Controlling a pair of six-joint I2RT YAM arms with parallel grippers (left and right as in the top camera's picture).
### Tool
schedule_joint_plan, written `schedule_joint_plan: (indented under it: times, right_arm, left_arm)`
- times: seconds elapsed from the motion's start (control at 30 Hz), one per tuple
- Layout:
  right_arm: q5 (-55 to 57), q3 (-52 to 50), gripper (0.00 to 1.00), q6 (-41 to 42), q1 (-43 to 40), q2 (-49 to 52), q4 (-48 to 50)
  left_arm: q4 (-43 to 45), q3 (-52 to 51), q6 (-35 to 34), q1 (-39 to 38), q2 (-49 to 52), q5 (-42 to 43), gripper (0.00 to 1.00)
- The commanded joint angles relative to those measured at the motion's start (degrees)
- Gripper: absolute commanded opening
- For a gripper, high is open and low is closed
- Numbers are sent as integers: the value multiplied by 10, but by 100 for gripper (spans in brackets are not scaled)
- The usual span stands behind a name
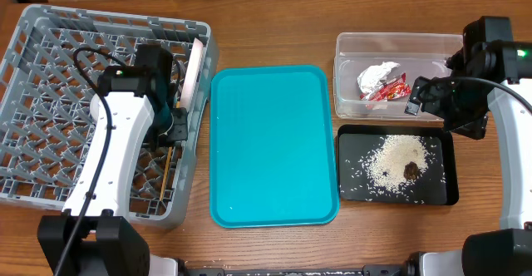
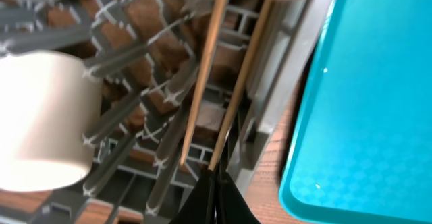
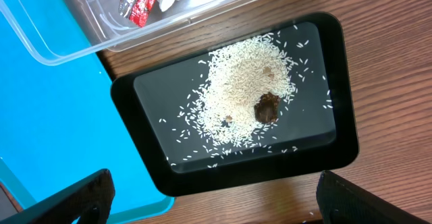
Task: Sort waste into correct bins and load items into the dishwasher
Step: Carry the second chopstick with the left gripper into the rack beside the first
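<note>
Chopsticks [image 2: 202, 82]: two, thin, pale wood, plain and straight.
Chopstick position: inside the grey dish rack [image 1: 50, 76], on the lattice close to its right-hand wall, next to the teal tray [image 1: 274, 143].
Chopstick axis: lengthwise along that wall, near side to far side of the table; side by side, almost parallel, spreading a little toward the far ends.
Left gripper [image 2: 216, 190]: fingers drawn together, tips meeting the near end of the right-hand stick; hold on it not clear.
Cup [image 2: 44, 123]: one, white, smooth, in the rack left of the sticks.
Bins: two, one behind the other on the right side of the table.
Clear tub [image 1: 342, 76]: the farther one, holding one crumpled red-and-silver wrapper [image 1: 381, 81] and one crumpled white piece.
Black tray [image 1: 353, 184]: the nearer one, flat with rounded corners.
Rice [image 3: 243, 89]: one loose white heap on the black tray, many stray grains scattered round it.
Brown scrap [image 3: 268, 107]: one, small and dark, on the heap's edge.
Right gripper [image 3: 212, 187]: fingers wide apart, nothing between them, above the black tray.
</note>
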Motion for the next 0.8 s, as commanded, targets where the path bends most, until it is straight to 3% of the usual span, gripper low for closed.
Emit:
schedule_joint_plan:
  times: [0.0, 0.2, 0.77]
  right_arm:
    - [3, 6, 97, 2, -1, -3, 1]
    - [3, 6, 97, 2, -1, -3, 1]
    - [3, 6, 97, 2, -1, -3, 1]
  left_arm:
    - [-9, 12, -37, 15, -13, -4, 4]
    - [-13, -10, -43, 44, -13, -5, 4]
    - [130, -111, -41, 66, -12, -19, 4]
